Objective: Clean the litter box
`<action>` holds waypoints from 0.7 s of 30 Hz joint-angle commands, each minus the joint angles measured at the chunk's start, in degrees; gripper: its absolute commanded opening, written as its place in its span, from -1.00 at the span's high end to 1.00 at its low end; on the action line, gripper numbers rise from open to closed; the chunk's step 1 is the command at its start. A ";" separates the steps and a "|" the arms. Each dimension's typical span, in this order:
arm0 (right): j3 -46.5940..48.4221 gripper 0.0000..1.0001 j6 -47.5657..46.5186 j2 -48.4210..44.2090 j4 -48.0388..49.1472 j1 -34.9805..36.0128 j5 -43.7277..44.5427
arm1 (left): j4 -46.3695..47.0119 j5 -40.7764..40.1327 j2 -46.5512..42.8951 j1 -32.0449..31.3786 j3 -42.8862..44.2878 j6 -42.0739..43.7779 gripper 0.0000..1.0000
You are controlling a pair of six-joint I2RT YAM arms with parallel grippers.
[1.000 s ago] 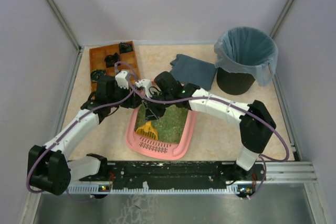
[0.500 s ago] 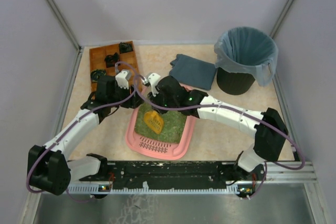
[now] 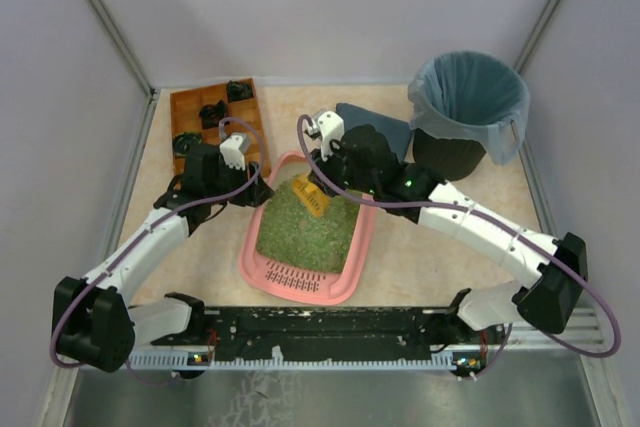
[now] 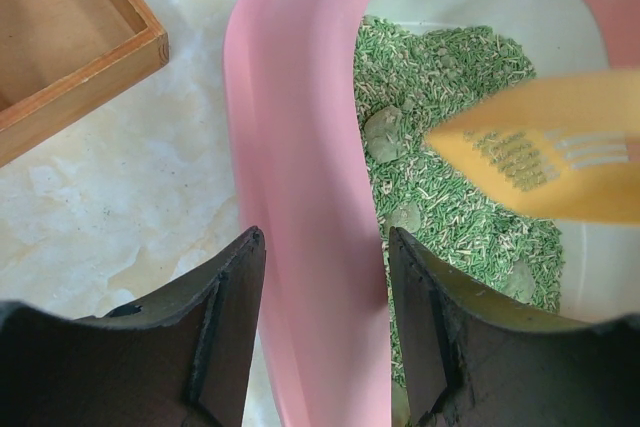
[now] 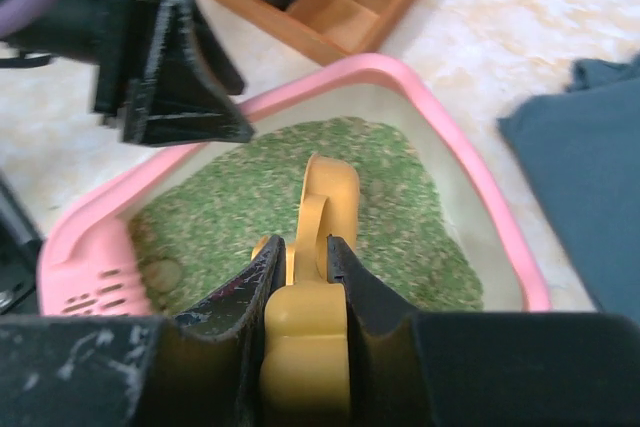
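Note:
The pink litter box (image 3: 248, 259) lies mid-table, filled with green litter (image 3: 308, 227), its slotted grille (image 3: 292, 272) at the near end. My left gripper (image 3: 256, 188) is part open astride the box's left rim (image 4: 300, 147), one finger outside and one over the litter. My right gripper (image 3: 323, 184) is shut on the handle of a yellow slotted scoop (image 3: 308, 194), which hangs over the far part of the litter. From the right wrist the scoop (image 5: 330, 192) points ahead well above the litter. Grey clumps (image 4: 383, 132) lie by the left wall, below the scoop's blade (image 4: 560, 147).
A brown wooden compartment tray (image 3: 215, 117) with black parts stands at the far left, close to the left gripper. A folded grey-blue cloth (image 3: 375, 132) lies behind the box. A black bin (image 3: 468, 112) with a blue-grey bag stands at the far right.
My right gripper has carried the scoop from the grille end up to the far end of the box, its arm swinging out to the right. The left gripper has stayed in place.

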 commanded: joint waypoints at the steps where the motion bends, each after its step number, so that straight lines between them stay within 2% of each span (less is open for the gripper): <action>1: -0.16 1.00 1.14 -0.75 1.31 -0.59 -18.20 | -0.01 -0.29 -0.06 0.02 1.67 0.38 -0.16; 3: -0.41 1.00 1.67 0.39 1.66 -0.58 -21.44 | -0.12 -0.34 -0.06 0.05 1.60 0.34 -0.16; 6: -0.68 1.00 2.82 1.62 1.87 -0.58 -20.87 | -0.10 -0.45 -0.19 0.05 1.55 0.38 -0.16; 15: 1.00 1.00 14.53 0.00 -2.97 -0.59 7.25 | 0.03 0.24 0.38 0.05 1.68 0.37 -0.15; 18: 3.14 1.00 20.71 0.60 -8.91 -0.59 12.61 | 0.25 0.94 0.51 0.05 1.73 0.49 -0.14; 21: 4.30 1.00 25.39 2.03 -12.93 -0.55 13.36 | 0.31 1.86 1.01 0.05 1.74 0.55 -0.09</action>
